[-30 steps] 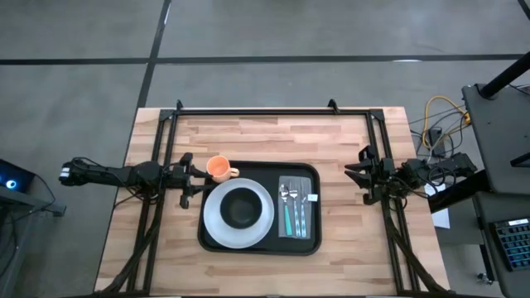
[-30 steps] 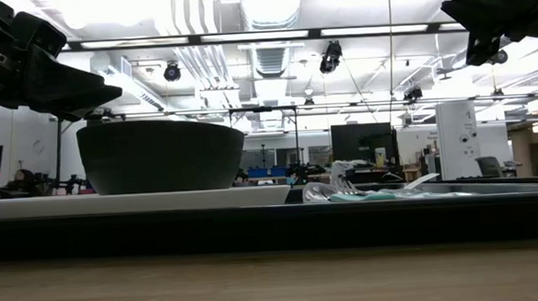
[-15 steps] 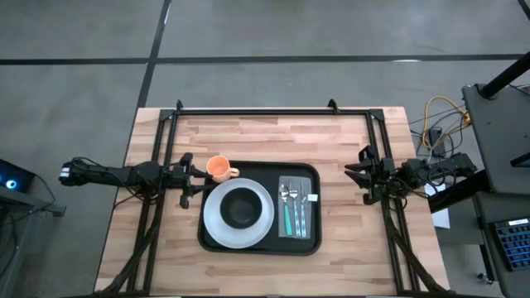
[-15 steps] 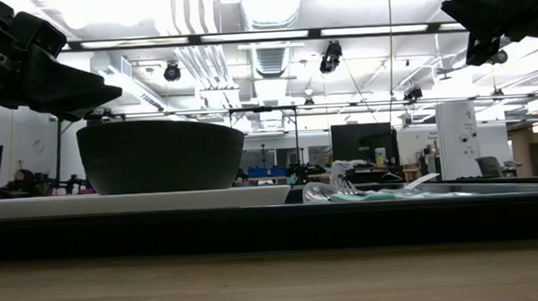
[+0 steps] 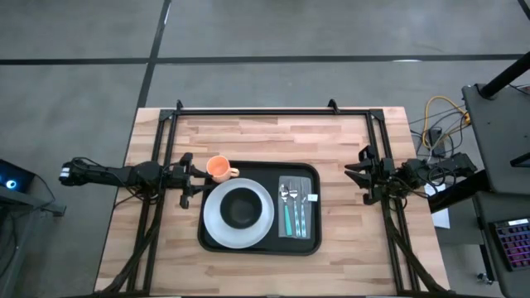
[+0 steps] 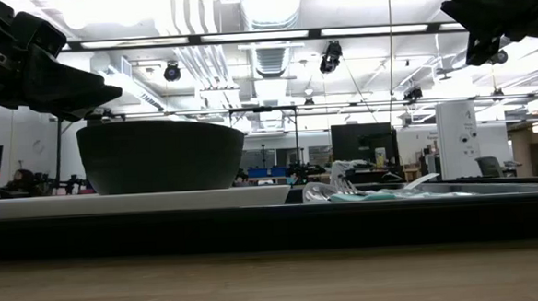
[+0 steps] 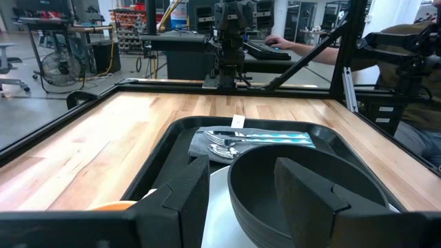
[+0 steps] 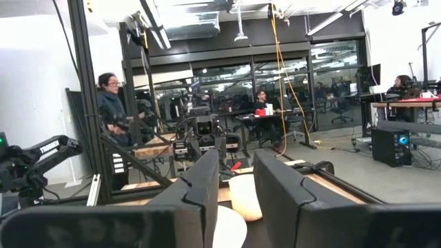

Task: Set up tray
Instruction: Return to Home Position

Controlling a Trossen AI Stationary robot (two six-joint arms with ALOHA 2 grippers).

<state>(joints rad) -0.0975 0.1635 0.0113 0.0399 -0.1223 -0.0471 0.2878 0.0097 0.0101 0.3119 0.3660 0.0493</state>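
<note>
Nothing has shifted since the earlier frames; both arms and every item sit where they were. The black tray (image 5: pixel 265 171) lies flat at the middle of the wooden table (image 5: pixel 257 136), its long side running left to right.

On the tray's left half rests a white plate (image 5: pixel 214 225) with a black bowl (image 5: pixel 240 207) standing in its middle. On the right half lies a grey napkin (image 5: pixel 309 223), and three pieces of cutlery (image 5: pixel 294 207) lie side by side on it, parallel, handles towards the near edge; at least one handle is teal-blue. From table height the bowl (image 6: pixel 159 156) rises above the plate's rim and the tray wall (image 6: pixel 273 229) forms a dark band across the view.

An orange cup (image 5: pixel 219 168) stands at the tray's far-left corner; whether it touches the rim cannot be told.

The left gripper (image 5: pixel 189 178) hangs just beside the tray's left edge, close to the cup. Its jaws are parted with a clear gap and hold nothing; its wrist view looks between them at the bowl (image 7: pixel 303 186) and the napkin (image 7: pixel 200 141).

The right gripper (image 5: pixel 358 175) sits well apart from the tray, near the table's right edge, jaws likewise parted and empty.
</note>
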